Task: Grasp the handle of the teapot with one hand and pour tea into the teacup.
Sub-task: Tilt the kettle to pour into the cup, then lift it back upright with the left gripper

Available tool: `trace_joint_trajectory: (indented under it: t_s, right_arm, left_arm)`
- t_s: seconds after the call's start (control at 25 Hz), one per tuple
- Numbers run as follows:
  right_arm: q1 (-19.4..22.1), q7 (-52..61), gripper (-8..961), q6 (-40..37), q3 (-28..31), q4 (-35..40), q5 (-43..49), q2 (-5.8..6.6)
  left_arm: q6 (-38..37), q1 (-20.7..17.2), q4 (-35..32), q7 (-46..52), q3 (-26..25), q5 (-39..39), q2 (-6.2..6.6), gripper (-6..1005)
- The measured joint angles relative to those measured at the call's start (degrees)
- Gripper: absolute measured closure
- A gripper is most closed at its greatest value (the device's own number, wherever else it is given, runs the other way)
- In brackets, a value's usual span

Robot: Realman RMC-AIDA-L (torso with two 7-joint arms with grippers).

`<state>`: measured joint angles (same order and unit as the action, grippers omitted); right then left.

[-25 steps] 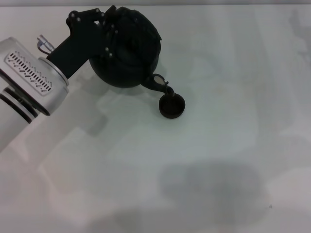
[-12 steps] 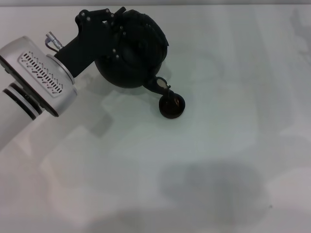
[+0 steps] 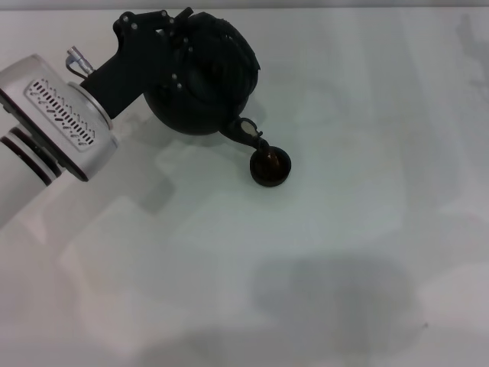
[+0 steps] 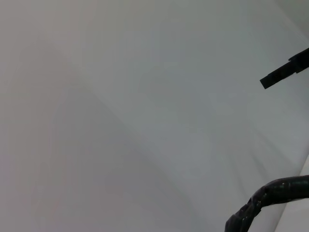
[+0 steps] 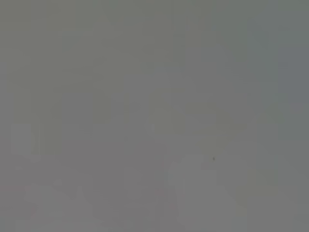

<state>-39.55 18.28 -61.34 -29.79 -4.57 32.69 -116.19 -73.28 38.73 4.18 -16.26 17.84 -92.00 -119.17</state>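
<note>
— Where is the teapot (image 3: 202, 76) sitting?

— It is hanging near the far edge of the white counter (image 3: 336, 252), on the left side. It is tipping so that its short spout (image 3: 248, 134) is pointing down at the teacup (image 3: 270, 167). The spout's tip is hanging right over the cup's rim. Something brownish is showing inside the cup.

— Who is holding the pot?

— The left hand (image 3: 164, 34) is. It is clenching the handle (image 3: 221, 34) at the top of the pot. The black hand is lying over the black pot, so the fingers are hard to pick out.

— Is there room to move?

— Lots. The counter is lying open to the right of the cup and all across the near side — only soft grey shadows are lying there. The far edge is running just behind the pot.

— What is hard to see?

— The left wrist view is showing mostly white counter, with a dark wrapped curve (image 4: 270, 195) cut off at one corner and a black bar (image 4: 285, 73) poking in at the side. I cannot tell what they are. The right wrist view is showing only plain grey, and the right hand is not showing anywhere.
</note>
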Motion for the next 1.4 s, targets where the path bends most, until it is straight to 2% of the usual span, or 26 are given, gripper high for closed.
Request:
trace_joint_trajectory:
  t_s: [0.48,0.8,1.4]
  right_arm:
    - [-0.1,0.1,82,0.0,0.0,0.0,0.0,0.0]
    - [-0.2,0.1,82,0.0,0.0,0.0,0.0,0.0]
    - [1.3,1.5,82,0.0,0.1,-0.1,0.0,0.0]
  left_arm:
    - [0.0,-0.2,-0.3,0.0,0.0,0.0,-0.04,906]
    - [0.0,-1.7,0.6,0.4,-0.8,1.9,-0.37,905]
    - [-0.4,-2.3,3.5,0.8,-0.8,3.3,-0.39,907]
